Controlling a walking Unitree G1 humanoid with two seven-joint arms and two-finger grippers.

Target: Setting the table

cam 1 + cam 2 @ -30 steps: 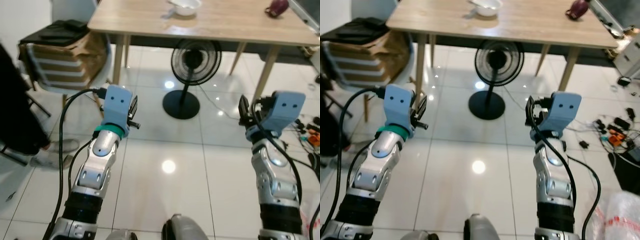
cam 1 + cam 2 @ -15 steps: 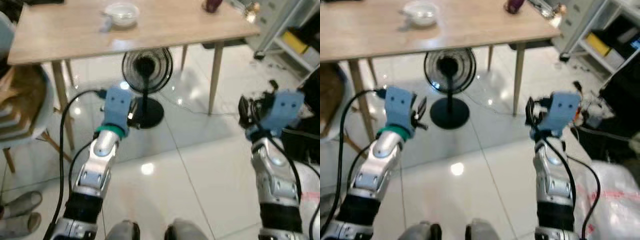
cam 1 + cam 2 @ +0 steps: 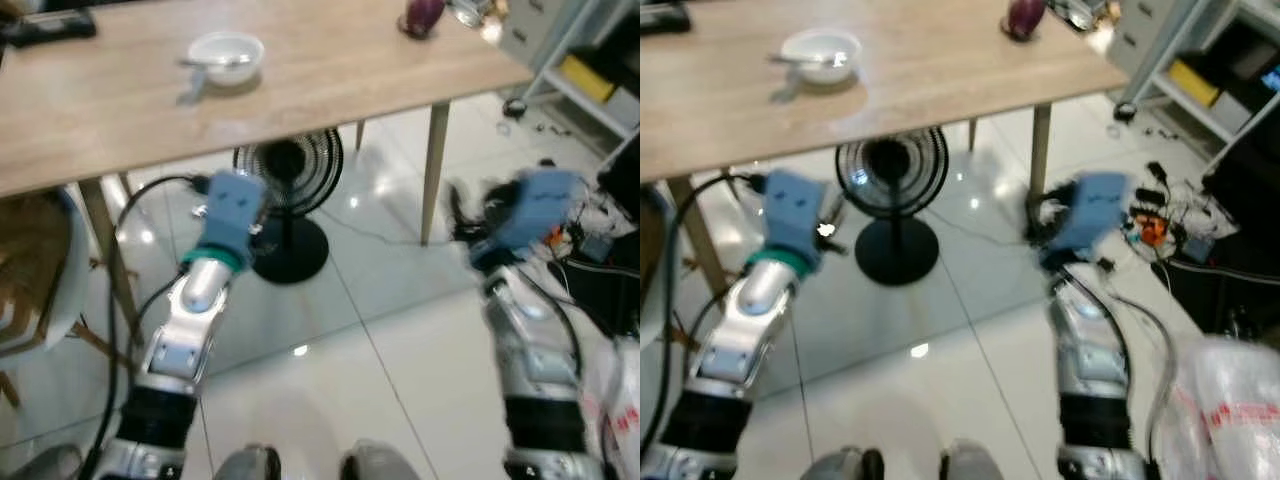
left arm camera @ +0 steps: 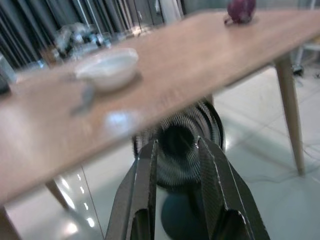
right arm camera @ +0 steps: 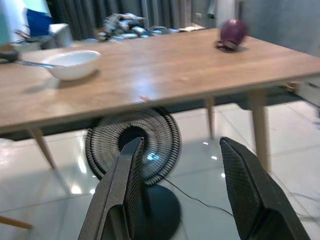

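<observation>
A wooden table (image 3: 330, 75) stands ahead of me. On it sits a white bowl (image 3: 226, 55) with a spoon resting in it, and a purple mug (image 3: 424, 14) stands near the far right corner. Both arms are raised in front of the table's near edge, below the tabletop. My left gripper (image 4: 176, 150) is open by a narrow gap with nothing between its fingers (image 4: 145, 175). My right gripper (image 5: 182, 150) is open wide and empty, with the bowl (image 5: 73, 62) and the mug (image 5: 232, 32) beyond it.
A black standing fan (image 3: 288, 165) sits on the glossy tile floor under the table. A chair (image 3: 30, 300) is at the left. Shelving (image 3: 590, 60), loose cables (image 3: 1150, 225) and a plastic bag (image 3: 1230, 410) are at the right. A dark flat object (image 3: 50, 25) lies on the table's far left.
The whole view has shifted: the camera turned right and came closer to the table, so the bowl looks nearer. Both arms stay raised but my right gripper's fingers are open wider than before.
</observation>
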